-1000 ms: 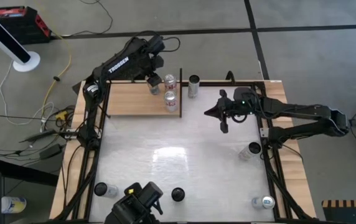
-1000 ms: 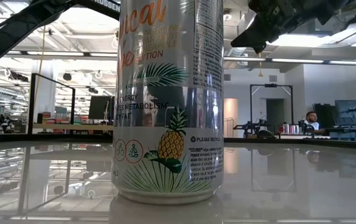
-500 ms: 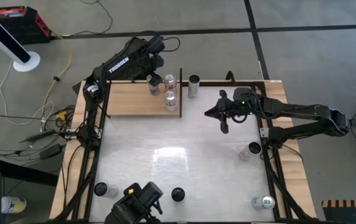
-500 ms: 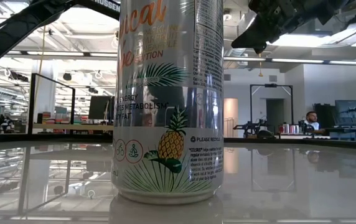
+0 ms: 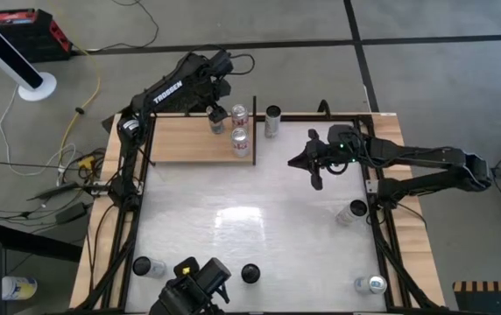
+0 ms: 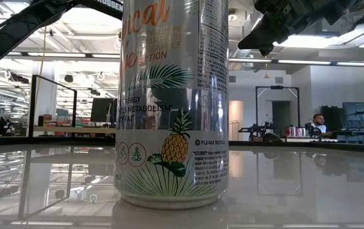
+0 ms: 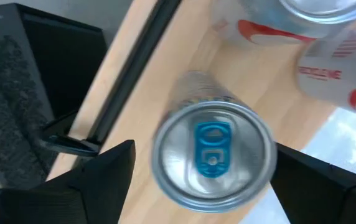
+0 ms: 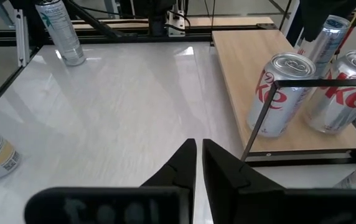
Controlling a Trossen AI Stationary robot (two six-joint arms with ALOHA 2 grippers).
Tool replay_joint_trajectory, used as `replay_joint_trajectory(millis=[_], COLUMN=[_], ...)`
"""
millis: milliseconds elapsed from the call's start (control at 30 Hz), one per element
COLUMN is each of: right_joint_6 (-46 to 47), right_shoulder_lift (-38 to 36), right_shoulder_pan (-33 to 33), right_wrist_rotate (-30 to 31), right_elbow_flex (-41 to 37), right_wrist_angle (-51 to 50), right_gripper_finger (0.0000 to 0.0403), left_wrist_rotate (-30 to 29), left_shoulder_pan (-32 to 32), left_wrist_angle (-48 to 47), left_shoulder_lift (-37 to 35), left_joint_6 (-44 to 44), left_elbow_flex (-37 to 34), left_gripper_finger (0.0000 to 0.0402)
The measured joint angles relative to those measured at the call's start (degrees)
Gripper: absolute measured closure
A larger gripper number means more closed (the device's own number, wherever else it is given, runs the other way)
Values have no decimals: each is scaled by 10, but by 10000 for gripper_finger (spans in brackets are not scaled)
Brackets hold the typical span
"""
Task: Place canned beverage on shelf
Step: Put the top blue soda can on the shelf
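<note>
1. White glossy table (image 5: 250, 223) fills the middle of the high view, black frame round it.
2. Upper left of the table: the pale wooden shelf (image 5: 180, 140), a thin black upright at its right edge.
3. On the shelf, near its right end: three cans, one silver-topped (image 5: 217, 123), two red-and-white (image 5: 240, 114) (image 5: 241, 143).
4. Just right of the upright, on the table: another can (image 5: 272, 121).
5. Right edge: a can (image 5: 353, 212); lower right corner: one more (image 5: 373, 284).
6. Bottom edge: a dark-topped can (image 5: 250, 274), and another at lower left (image 5: 146, 266).

Both arms matte black, boxy links. Left arm (image 5: 167, 90) carries white TROSSEN lettering. Right arm (image 5: 408, 159) shows a small green light. Black cable loops at the left wrist.
</note>
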Motion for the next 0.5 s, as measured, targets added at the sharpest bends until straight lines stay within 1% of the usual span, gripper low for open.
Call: replay_joint_trajectory(millis=[100, 300, 500], right_joint_6=[0, 2, 2], right_shoulder_lift=[0, 0, 0], right_shoulder_pan=[0, 0, 0], right_wrist_rotate=[0, 0, 0], right_elbow_flex=[0, 0, 0], right_wrist_angle=[0, 0, 0], right_gripper_finger=[350, 349, 349], left_wrist_rotate=[-3, 11, 13], left_shoulder_pan=[0, 0, 0], left_wrist_angle=[0, 2, 2], left_shoulder_lift=[0, 0, 0], left_joint_6=[-1, -15, -85], left_elbow_flex=[0, 0, 0], left_gripper_finger=[106, 185, 188])
